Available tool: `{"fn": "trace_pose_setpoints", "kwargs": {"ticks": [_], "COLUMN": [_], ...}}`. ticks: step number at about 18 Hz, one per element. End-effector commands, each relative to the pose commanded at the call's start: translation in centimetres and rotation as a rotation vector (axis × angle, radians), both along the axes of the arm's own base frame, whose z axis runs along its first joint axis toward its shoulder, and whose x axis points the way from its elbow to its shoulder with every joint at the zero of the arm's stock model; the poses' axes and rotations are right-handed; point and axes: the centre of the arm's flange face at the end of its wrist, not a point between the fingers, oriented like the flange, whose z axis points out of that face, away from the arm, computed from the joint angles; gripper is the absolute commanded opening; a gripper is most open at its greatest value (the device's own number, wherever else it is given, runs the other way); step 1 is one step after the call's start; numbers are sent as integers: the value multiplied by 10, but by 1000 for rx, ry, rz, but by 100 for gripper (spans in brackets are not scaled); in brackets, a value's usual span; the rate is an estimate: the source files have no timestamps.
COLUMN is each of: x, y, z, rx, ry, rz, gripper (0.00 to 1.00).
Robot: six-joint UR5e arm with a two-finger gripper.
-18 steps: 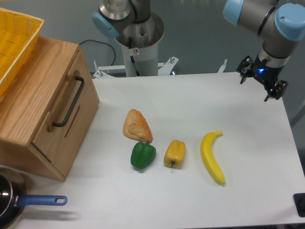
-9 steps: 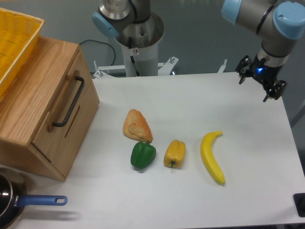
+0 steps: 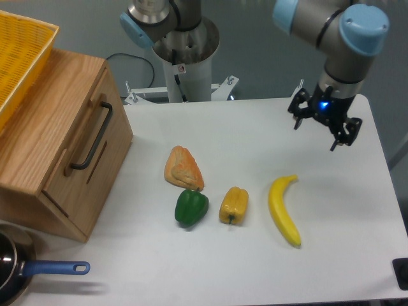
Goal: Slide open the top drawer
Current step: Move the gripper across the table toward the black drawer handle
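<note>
At far left, the top drawer point(image 3: 80, 143) sits flush in its oak cabinet point(image 3: 44, 121), its black bar handle point(image 3: 92, 137) untouched; a yellow basket point(image 3: 19, 54) rests on the cabinet top. Well apart, above the right side of the white surface point(image 3: 255, 268), the end effector point(image 3: 320, 121) hangs with fingers spread and nothing between them. Between the two lie a pastry point(image 3: 183, 167), a green pepper point(image 3: 191, 207), a yellow pepper point(image 3: 233, 205) and a banana point(image 3: 284, 209); a blue-handled pan point(image 3: 25, 271) shows at lower left. Judged from this layout, no part of the task is done: crossing to the cabinet, gripping the handle and pulling all remain.
</note>
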Motion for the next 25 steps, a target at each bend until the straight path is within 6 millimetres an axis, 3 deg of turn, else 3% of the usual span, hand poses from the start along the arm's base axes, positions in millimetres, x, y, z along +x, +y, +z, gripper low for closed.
{"fn": "trace_pose_setpoints", "kwargs": {"ticks": [4, 8, 14, 18, 25], "x": [30, 57, 115, 149, 209], "y": [-2, 0, 48, 78, 110], "z": [5, 3, -5, 8, 12], "rx": [26, 51, 66, 101, 61], "ry": [-35, -111, -244, -281, -357], "rz": [-2, 107, 264, 298, 273], "gripper": [100, 100, 100, 100, 100]}}
